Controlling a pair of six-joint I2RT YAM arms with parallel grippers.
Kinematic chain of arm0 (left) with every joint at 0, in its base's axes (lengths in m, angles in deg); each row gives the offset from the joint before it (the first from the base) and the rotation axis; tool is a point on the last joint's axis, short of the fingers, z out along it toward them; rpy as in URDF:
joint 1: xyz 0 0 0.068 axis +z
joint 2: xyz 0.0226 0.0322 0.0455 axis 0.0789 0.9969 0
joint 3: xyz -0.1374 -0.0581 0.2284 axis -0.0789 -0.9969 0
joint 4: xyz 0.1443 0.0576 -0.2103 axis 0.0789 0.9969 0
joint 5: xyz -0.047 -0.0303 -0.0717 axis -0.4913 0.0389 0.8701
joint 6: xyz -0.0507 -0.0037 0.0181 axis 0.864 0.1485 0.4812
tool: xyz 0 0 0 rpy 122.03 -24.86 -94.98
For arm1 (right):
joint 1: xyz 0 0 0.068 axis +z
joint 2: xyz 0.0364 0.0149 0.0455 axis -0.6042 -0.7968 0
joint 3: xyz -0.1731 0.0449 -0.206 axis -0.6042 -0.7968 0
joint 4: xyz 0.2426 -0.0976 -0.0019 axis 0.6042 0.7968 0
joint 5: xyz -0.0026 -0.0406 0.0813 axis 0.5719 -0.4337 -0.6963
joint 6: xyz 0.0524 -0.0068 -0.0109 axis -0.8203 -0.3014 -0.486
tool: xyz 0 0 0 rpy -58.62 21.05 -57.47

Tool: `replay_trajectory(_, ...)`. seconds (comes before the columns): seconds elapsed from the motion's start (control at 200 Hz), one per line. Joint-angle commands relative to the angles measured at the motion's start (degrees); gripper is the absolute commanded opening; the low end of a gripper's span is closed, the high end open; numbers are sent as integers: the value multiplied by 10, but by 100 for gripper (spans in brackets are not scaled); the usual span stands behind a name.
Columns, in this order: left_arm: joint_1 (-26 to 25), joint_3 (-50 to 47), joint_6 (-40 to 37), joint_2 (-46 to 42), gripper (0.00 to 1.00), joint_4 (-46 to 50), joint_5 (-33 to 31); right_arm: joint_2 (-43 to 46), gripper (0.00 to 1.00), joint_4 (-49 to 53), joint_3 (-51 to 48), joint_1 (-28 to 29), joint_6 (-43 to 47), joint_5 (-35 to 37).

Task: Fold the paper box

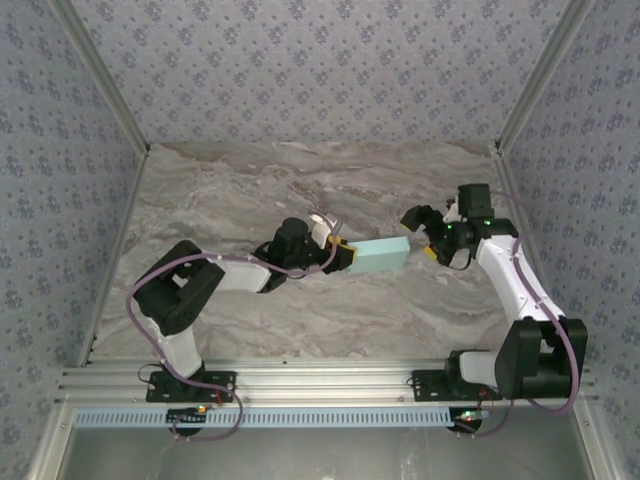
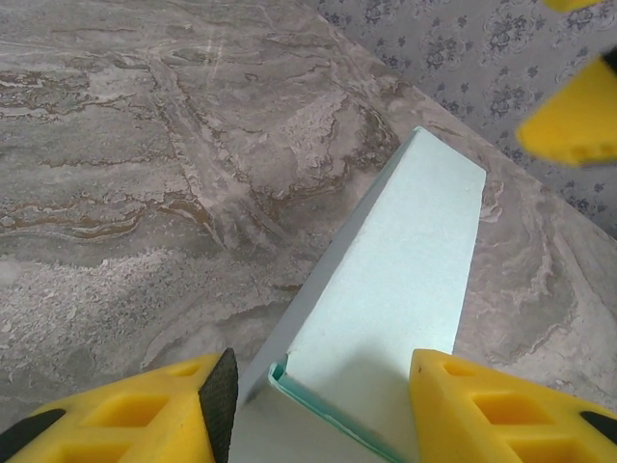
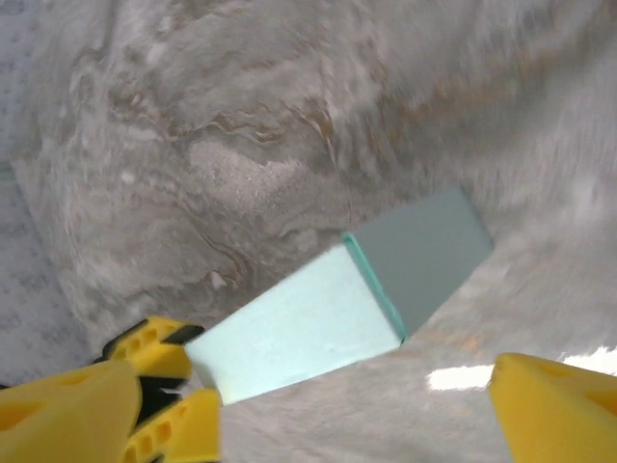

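Note:
The paper box [image 1: 381,255] is a closed light cyan rectangular box lying near the middle of the marble table. My left gripper [image 1: 347,256] is shut on its left end. In the left wrist view the box [image 2: 405,270] runs away from between my yellow fingers [image 2: 472,405], with a folded seam at the held end. My right gripper [image 1: 426,234] stands open just off the box's right end, not touching it. In the right wrist view the box [image 3: 299,333] lies ahead of the wide-open right gripper [image 3: 318,424], with the left gripper [image 3: 169,386] at its far end.
The marble table [image 1: 300,190] is walled by patterned panels at the back and on both sides. An aluminium rail [image 1: 320,385] with both arm bases runs along the near edge. A yellow fingertip of the right gripper [image 2: 578,116] shows in the left wrist view.

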Motion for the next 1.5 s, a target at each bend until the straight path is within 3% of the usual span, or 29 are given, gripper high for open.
replay_trajectory(0.0, 5, -25, -27, 31, 51, 146, -47, 0, 100, 4, -25, 47, -243, 47)
replay_trajectory(0.26, -2, -47, -31, 16, 52, 134, -62, -80, 94, -68, -28, 78, -381, 58)
replay_trajectory(0.445, -9, -69, -34, -8, 54, 113, -80, -149, 86, -94, -16, 114, -413, 28)
replay_trajectory(0.54, -10, -71, -40, -14, 55, 112, -83, -158, 79, -87, -18, 132, -417, 43)
replay_trajectory(0.745, -9, -102, -37, -76, 62, 91, -136, -158, 52, -135, -45, 151, -419, 46)
replay_trajectory(0.854, 0, -120, -31, -136, 68, 102, -163, -165, 47, -169, -51, 162, -414, 40)
replay_trajectory(0.964, 13, -154, 4, -228, 70, 119, -259, -170, 47, -219, -45, 191, -425, 38)
replay_trajectory(1.049, 56, -193, 43, -297, 71, 115, -297, -171, 47, -246, -35, 233, -439, 70)
replay_trajectory(1.099, 89, -209, 69, -331, 71, 132, -298, -175, 50, -251, -29, 258, -448, 88)
replay_trajectory(1.159, 123, -221, 82, -371, 74, 161, -297, -185, 59, -241, -18, 281, -454, 96)
replay_trajectory(1.244, 158, -234, 82, -424, 82, 206, -308, -191, 70, -218, -1, 309, -451, 99)
replay_trajectory(1.339, 202, -236, 94, -479, 85, 285, -330, -176, 75, -199, -17, 349, -485, 120)
replay_trajectory(1.444, 274, -234, 113, -526, 85, 345, -277, -150, 79, -171, -25, 409, -519, 160)
replay_trajectory(1.494, 295, -235, 113, -542, 92, 358, -276, -135, 81, -132, -11, 428, -510, 192)
